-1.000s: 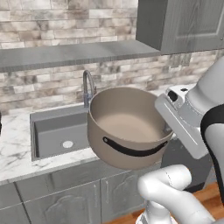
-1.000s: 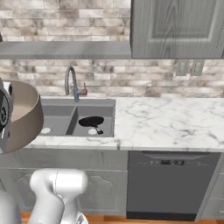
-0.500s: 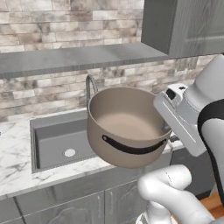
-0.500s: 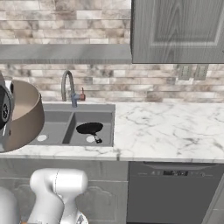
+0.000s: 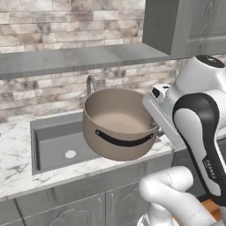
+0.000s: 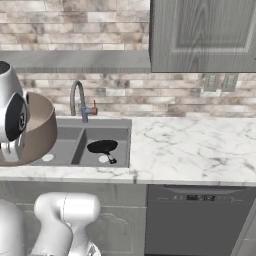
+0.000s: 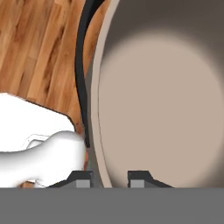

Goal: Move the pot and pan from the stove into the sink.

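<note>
And here's the round tan-brown pot with the beige inside and dark curved handles [image 5: 118,128], up in the air, tilted a little, hanging over the near right part of the rectangular grey steel sink [image 5: 55,143] and the front edge of the white marble worktop [image 6: 195,147]. The gripper [image 7: 108,178] has its jaws drawn narrow on the pot's rim, one fingertip inside the wall, one outside just beside a handle. Over in the right basin, the shallow black frying pan with the thin handle [image 6: 103,148] is already lying flat, so by my reading half the job is done. Now the risks! That's a rim pinch on a deep, wide pot, so I'd expect it to swing or slip if the arm jerks. The curved grey faucet [image 6: 77,101] stands just behind, an easy thing to clip. And lowered too far right, the pot lands on the pan.
</note>
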